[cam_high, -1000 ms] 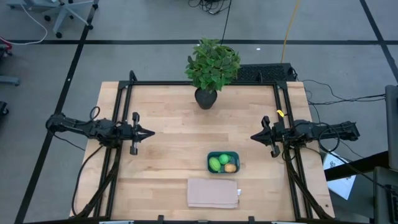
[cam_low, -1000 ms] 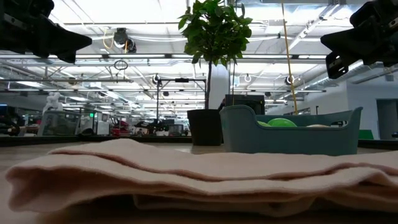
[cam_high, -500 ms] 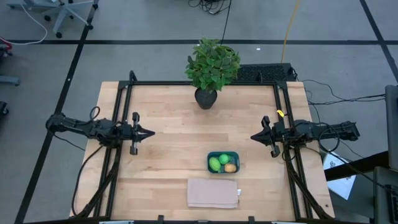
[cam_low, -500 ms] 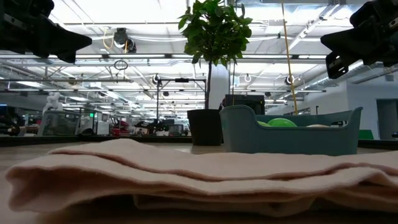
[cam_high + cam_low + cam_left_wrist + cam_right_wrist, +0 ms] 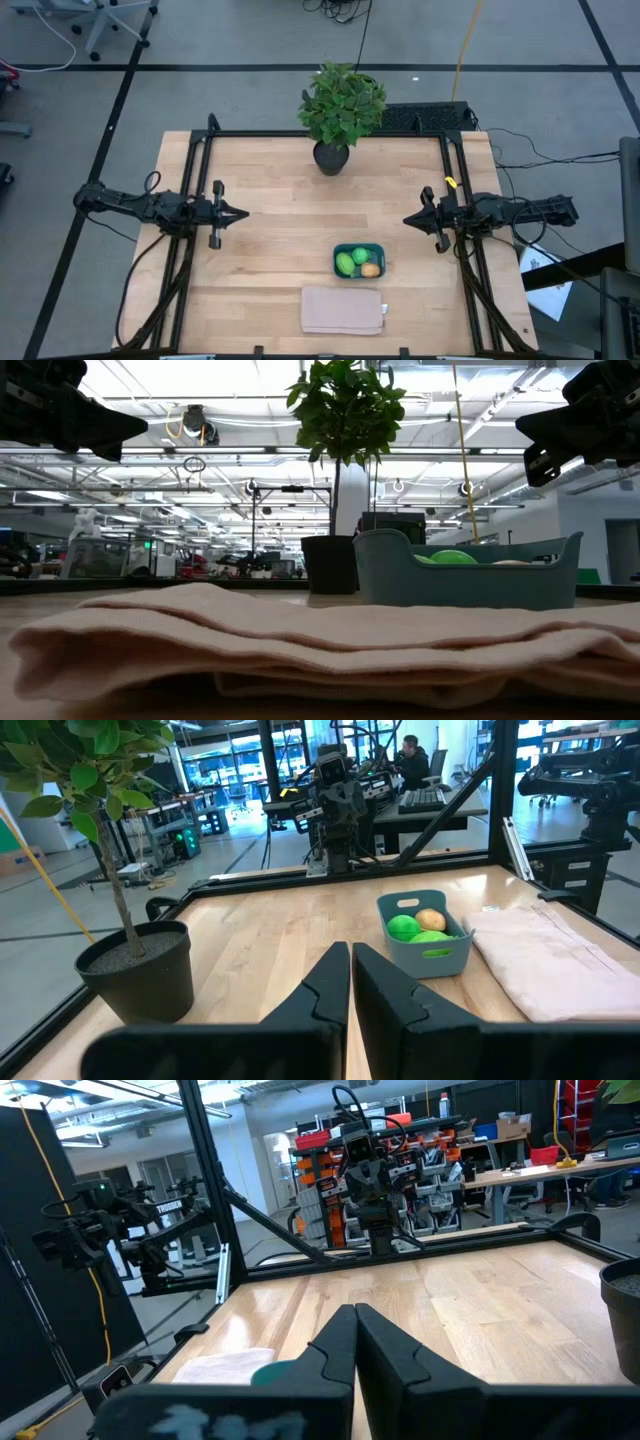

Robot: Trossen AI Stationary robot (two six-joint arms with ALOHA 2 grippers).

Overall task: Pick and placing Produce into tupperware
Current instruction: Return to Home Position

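Observation:
The teal tupperware [image 5: 359, 260] stands on the table right of centre, toward the near edge. All three pieces of produce lie inside it: the yellow-green oblong fruit [image 5: 345, 264], the green ball [image 5: 360, 255] and the tan-orange egg-like one [image 5: 371, 269]. The left wrist view shows the tupperware [image 5: 425, 933] too. My left gripper [image 5: 243, 213] hovers shut over the table's left side. My right gripper [image 5: 407, 219] hovers shut at the right side. Neither is near the tupperware.
A potted leafy plant [image 5: 340, 112] stands at the far middle of the table. A folded beige cloth [image 5: 343, 310] lies at the near edge, just nearer than the tupperware. A black frame [image 5: 200, 150] runs around the table. Bare wood lies between the two arms.

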